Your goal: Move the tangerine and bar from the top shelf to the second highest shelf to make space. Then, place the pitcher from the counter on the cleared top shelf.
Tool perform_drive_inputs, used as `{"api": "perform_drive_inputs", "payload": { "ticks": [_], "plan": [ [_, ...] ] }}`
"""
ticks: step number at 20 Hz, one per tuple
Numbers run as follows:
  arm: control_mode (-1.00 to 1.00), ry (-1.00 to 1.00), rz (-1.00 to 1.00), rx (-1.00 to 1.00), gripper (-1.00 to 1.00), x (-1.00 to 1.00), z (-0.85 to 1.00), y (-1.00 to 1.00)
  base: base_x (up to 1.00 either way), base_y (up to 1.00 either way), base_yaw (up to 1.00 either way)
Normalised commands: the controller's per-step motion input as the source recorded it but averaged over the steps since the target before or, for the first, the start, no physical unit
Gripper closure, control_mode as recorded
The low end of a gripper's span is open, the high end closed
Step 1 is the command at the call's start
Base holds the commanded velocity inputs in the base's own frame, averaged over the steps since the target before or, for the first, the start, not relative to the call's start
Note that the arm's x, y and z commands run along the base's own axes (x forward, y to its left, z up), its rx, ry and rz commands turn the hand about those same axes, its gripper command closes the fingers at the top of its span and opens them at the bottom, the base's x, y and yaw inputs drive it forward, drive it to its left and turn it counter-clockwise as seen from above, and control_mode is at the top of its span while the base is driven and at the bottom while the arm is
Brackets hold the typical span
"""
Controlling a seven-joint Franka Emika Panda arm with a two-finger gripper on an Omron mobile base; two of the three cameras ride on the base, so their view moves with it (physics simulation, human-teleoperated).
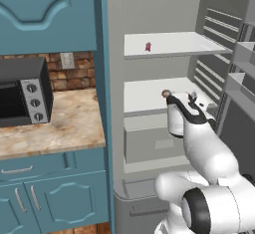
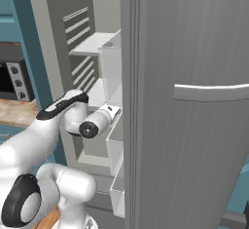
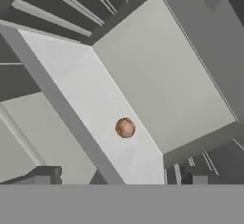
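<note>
The fridge's top shelf (image 1: 174, 43) carries the small red-pink bar (image 1: 148, 47) near its front left. The tangerine (image 1: 165, 93) lies on the second highest shelf (image 1: 142, 98), with nothing touching it. My gripper (image 1: 192, 97) hangs well away from it, in front of that shelf, open and empty. In the hand view the tangerine (image 3: 125, 127) rests on the white shelf (image 3: 86, 89), clear of the gripper (image 3: 123, 178), whose dark fingertips (image 3: 47, 174) stand wide apart. The counter (image 1: 64, 123) lies to the left of the fridge. The pitcher is out of view.
A black toaster oven (image 1: 22, 91) stands on the counter at the left. The open fridge door (image 2: 194, 101) with its white bins (image 1: 241, 54) closes in on the right of the arm. A grey drawer (image 1: 149, 141) sits below the shelves.
</note>
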Motion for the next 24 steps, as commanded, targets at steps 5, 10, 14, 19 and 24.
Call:
{"api": "perform_drive_inputs", "payload": {
  "ticks": [5, 10, 14, 19, 24],
  "plan": [
    [-1.0, 0.03, 0.15, -0.08, -1.0, -0.65, 1.0, 0.1, 0.0, 0.0, 0.0],
    [-1.0, 0.07, 0.15, -0.02, -1.0, -0.29, 1.0, 0.0, 0.0, 0.0, 0.0],
    [-1.0, 0.11, 0.13, -0.02, -1.0, -0.2, 1.0, 0.0, 0.0, 0.0, 0.0],
    [-1.0, 0.23, 0.09, 0.0, -1.0, -0.02, 1.0, 0.07, 0.0, 0.0, 0.0],
    [-1.0, 0.22, 0.02, 0.03, -1.0, 0.0, 1.0, 0.35, 0.0, 0.0, 0.0]
  ]
}}
